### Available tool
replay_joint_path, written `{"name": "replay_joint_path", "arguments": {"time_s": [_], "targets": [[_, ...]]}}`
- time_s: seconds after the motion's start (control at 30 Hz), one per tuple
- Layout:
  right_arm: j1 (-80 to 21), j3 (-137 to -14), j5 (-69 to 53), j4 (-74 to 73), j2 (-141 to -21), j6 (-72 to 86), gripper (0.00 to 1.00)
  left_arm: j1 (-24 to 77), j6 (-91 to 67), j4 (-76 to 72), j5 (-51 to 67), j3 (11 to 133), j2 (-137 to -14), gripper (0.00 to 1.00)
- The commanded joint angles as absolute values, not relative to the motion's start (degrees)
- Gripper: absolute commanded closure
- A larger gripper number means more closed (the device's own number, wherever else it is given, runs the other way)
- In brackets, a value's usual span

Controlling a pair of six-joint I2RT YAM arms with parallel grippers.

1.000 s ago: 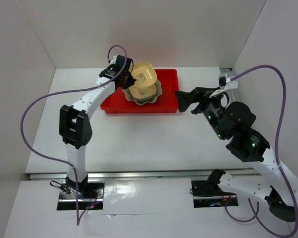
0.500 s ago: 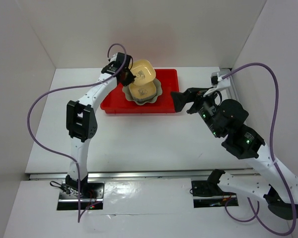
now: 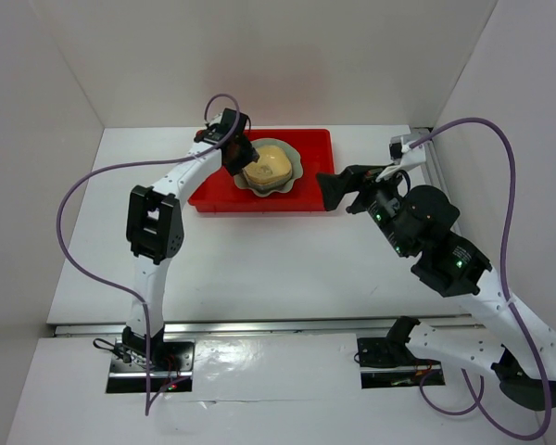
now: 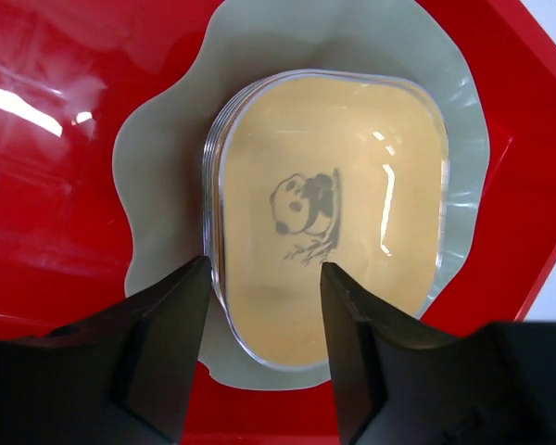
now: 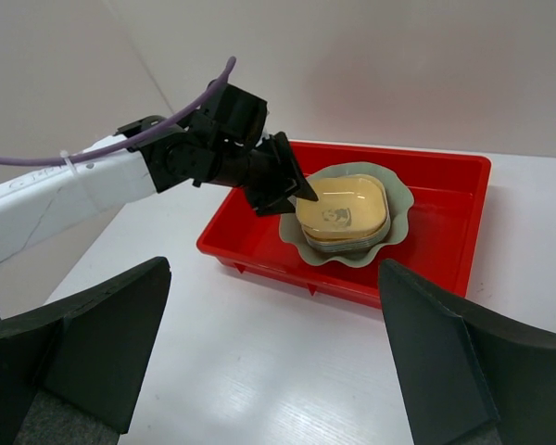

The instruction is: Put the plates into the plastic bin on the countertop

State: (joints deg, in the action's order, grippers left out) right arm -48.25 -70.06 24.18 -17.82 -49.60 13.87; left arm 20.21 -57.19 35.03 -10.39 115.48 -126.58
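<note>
Inside the red plastic bin (image 3: 213, 197) at the back of the white countertop (image 3: 278, 250), the yellow panda-print dish (image 4: 329, 204) that your left gripper (image 4: 264, 271) held tilted a moment ago now lies flat on the stack of small dishes nested in the pale green scalloped dish (image 4: 157, 185). This plate looks delivered. The left gripper's fingers are spread apart, holding nothing, poised just above the dish's near rim, which shows between them. Your right gripper (image 3: 334, 192) hangs wide open and empty over the countertop, just right of the bin.
</note>
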Motion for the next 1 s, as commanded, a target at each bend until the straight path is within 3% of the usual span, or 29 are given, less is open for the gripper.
{"name": "replay_joint_path", "arguments": {"time_s": [0.0, 0.03, 0.2, 0.37, 0.4, 0.47, 0.8, 0.97], "targets": [[-48.69, -70.14, 23.64, -17.14, -48.87, 13.62, 0.0, 20.74, -56.95, 33.49, -11.42, 115.66, -123.67, 0.36], [-48.69, -70.14, 23.64, -17.14, -48.35, 13.62, 0.0, 20.74, -56.17, 33.49, -11.43, 115.66, -123.14, 0.3], [-48.69, -70.14, 23.64, -17.14, -48.87, 13.1, 0.0, 21.26, -52.84, 34.19, -12.82, 116.19, -114.12, 0.28], [-48.69, -70.14, 25.57, -18.89, -49.39, 13.1, 0.0, 21.8, -45.28, 40.06, -15.9, 115.58, -103.31, 0.14], [-48.69, -69.44, 26.27, -20.11, -49.39, 13.1, 0.0, 21.8, -44.48, 42.08, -17.21, 115.58, -101.36, 0.0], [-48.69, -70.22, 28.99, -24.14, -50.1, 14.15, 0.0, 21.8, -43.6, 46.57, -18.71, 112.96, -96.62, 0.0], [-48.69, -71.46, 35.33, -34.36, -45.71, 15.38, 0.0, 22.94, -40.35, 50.62, -25.22, 76.24, -54.08, 0.0], [-48.69, -71.98, 36.39, -38.14, -41.15, 14.86, 0.0, 22.94, -36.66, 57.47, -26.37, 72.86, -39.94, 0.0]]}}
